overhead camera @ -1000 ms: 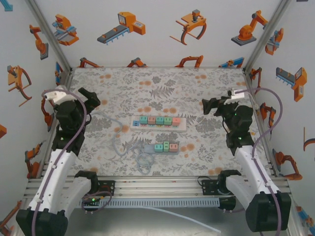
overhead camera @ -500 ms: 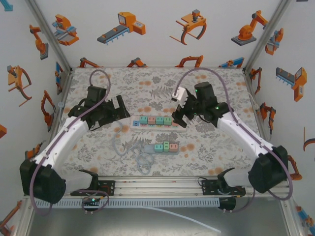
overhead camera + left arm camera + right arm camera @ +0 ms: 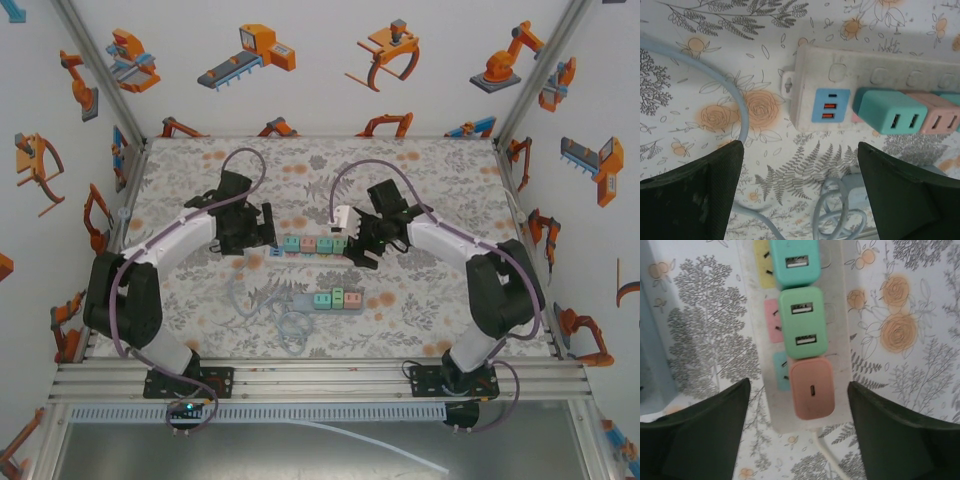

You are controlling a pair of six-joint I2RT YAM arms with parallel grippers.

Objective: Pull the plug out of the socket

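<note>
The socket is a white power strip lying across the middle of the mat, with a row of teal, pink and green plugs in it. My left gripper hovers open at its left end. In the left wrist view the jaws stand wide over bare mat, just short of the strip's blue USB panel and a teal plug. My right gripper is open at the right end. Its fingers stand on either side of the last pink plug, apart from it, with a green plug beyond.
A second, shorter strip with plugs lies nearer the front, beside a coiled pale blue cable. That cable loops under my left jaws. The strip's white cord runs out under my right gripper. Printed walls enclose the mat.
Both arms have swung in from the sides of the mat to the two ends of the long strip. Both sets of jaws have narrowed somewhat but remain apart.
</note>
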